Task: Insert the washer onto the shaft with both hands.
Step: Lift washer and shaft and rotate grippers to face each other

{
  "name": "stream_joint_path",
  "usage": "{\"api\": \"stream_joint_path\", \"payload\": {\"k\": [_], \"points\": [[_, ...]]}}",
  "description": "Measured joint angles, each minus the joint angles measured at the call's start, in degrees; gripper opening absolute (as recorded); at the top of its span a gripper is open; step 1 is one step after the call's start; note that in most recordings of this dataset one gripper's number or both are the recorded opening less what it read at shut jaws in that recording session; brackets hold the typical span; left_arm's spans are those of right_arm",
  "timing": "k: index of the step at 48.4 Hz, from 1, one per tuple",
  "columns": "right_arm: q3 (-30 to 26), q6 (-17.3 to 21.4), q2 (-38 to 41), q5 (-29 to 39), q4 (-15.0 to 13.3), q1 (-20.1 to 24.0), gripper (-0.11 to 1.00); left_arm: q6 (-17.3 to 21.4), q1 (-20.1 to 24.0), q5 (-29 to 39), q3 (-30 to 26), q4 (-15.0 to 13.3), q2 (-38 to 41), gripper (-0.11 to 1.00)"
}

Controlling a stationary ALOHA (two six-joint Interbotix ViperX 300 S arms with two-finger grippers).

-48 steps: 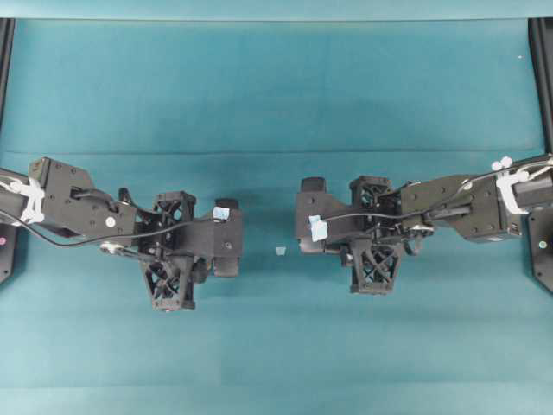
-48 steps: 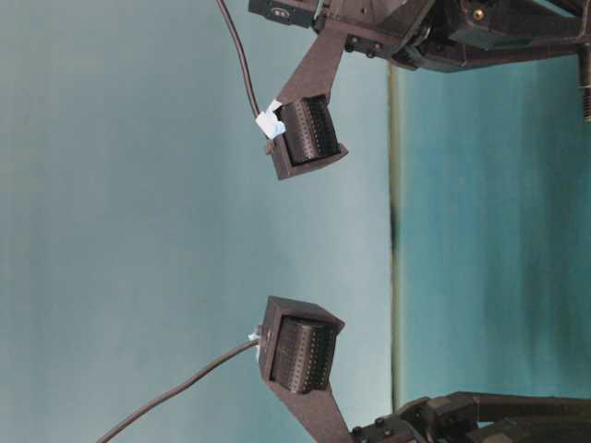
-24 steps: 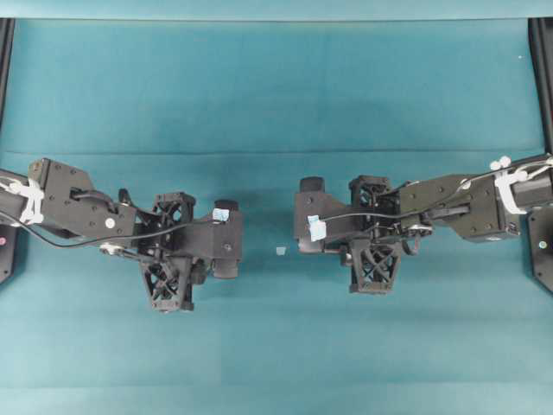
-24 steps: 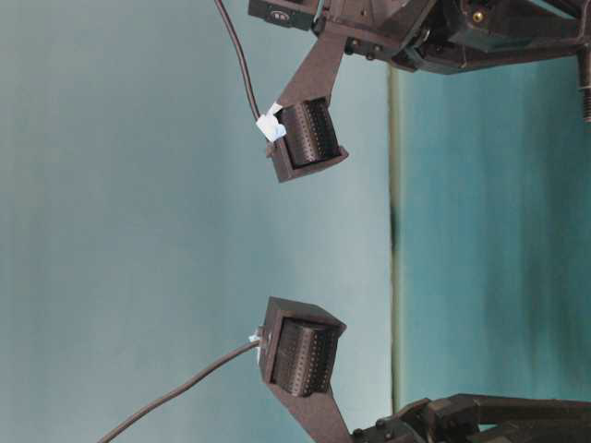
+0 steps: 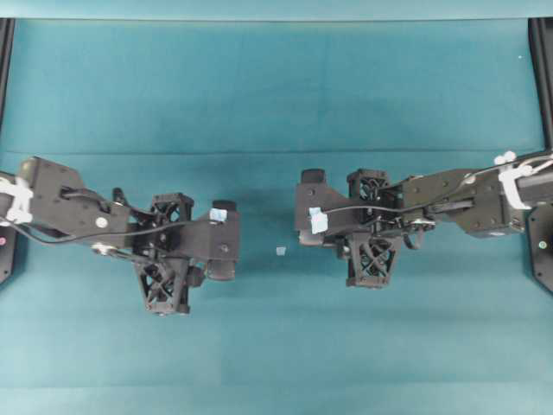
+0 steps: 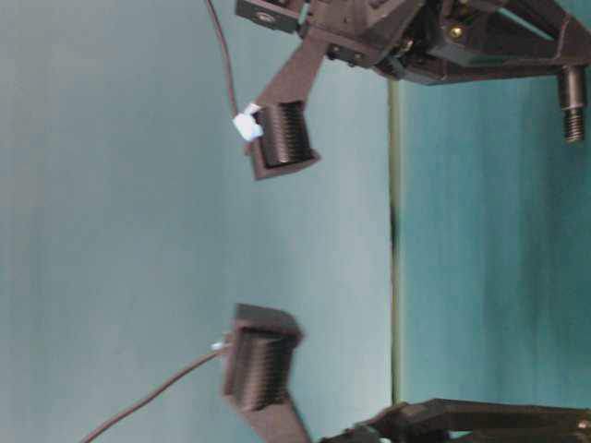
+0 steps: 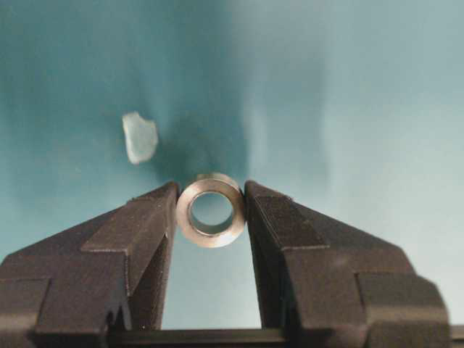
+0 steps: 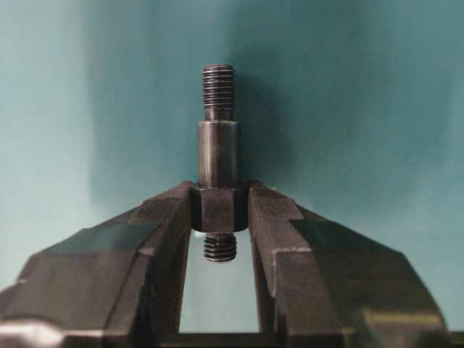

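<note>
In the left wrist view the washer [image 7: 212, 239], a small grey metal ring, sits pinched between the fingertips of my left gripper [image 7: 211, 199], its hole facing the camera. My right gripper [image 8: 220, 210] is shut on the shaft [image 8: 218, 152], clamping its thick hexagonal step. The smooth barrel and threaded tip stick out ahead, and a short threaded stub shows behind the jaws. From overhead, the left gripper [image 5: 232, 244] and right gripper [image 5: 301, 218] face each other across a small gap. The shaft's threaded end [image 6: 572, 109] shows in the table-level view.
A small pale scrap [image 5: 280, 251] lies on the teal mat [image 5: 276, 104] between the two grippers, also seen as a whitish scrap [image 7: 139, 136] ahead of the left jaws. Black frame rails [image 5: 544, 78] stand at the mat's side edges.
Both arms have shifted slightly, the left gripper and the right gripper up a little. In the table-level view both wrists moved and more of the shaft's threaded end shows.
</note>
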Motion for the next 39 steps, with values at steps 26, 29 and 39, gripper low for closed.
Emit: {"api": "stream_joint_path", "payload": {"k": [26,29,39], "points": [[0.7,0.0,-2.11,-1.67,0.97,0.18,0.0,3.78,0.0,-2.64,0.79,0.0,-2.9,0.37],[1.41,0.0,-2.72,-2.64,1.05,0.35,0.0,4.04,0.0,-4.48,1.32,0.0,-3.34,0.37],[4.92,0.0,-5.54,-9.67,2.46,0.7,0.0,4.22,0.0,-10.63,3.6,0.0,-5.1,0.37]]}}
